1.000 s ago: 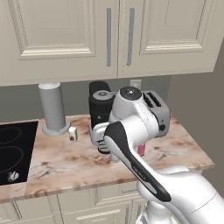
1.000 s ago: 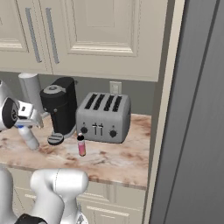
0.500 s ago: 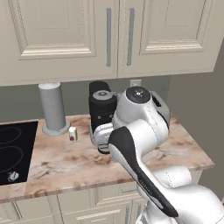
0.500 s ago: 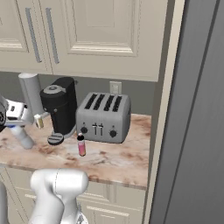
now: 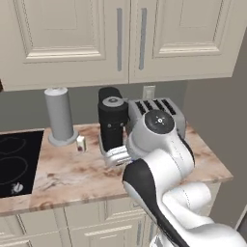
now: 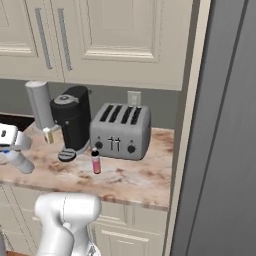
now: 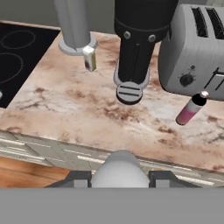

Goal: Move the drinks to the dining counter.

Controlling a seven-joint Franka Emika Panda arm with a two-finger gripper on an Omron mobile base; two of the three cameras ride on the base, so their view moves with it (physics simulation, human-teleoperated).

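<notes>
My gripper (image 7: 119, 176) is shut on the whitish bottle (image 7: 114, 166), whose rounded pale body sits between the two dark fingers (image 7: 81, 177). In the right base view the gripper (image 6: 11, 145) hangs at the far left, above the counter's front edge, with the bottle (image 6: 21, 161) tilted below it. The pink bottle with a dark cap (image 6: 95, 161) stands upright in front of the toaster (image 6: 121, 131); the hand view shows this pink bottle (image 7: 189, 110) at right. In the left base view my own arm hides the hand (image 5: 117, 157). The dining counter is out of view.
A black coffee machine (image 7: 136, 41) stands mid-counter beside the toaster (image 7: 197, 48). A grey cylinder (image 7: 75, 24) and a small jar (image 7: 89, 58) are to its left, then the black cooktop (image 7: 17, 57). A grey wall (image 6: 225, 125) bounds the counter's right end.
The arm has turned, carrying the gripper and whitish bottle a little left and lower toward the counter's front edge. The pink bottle has stayed put.
</notes>
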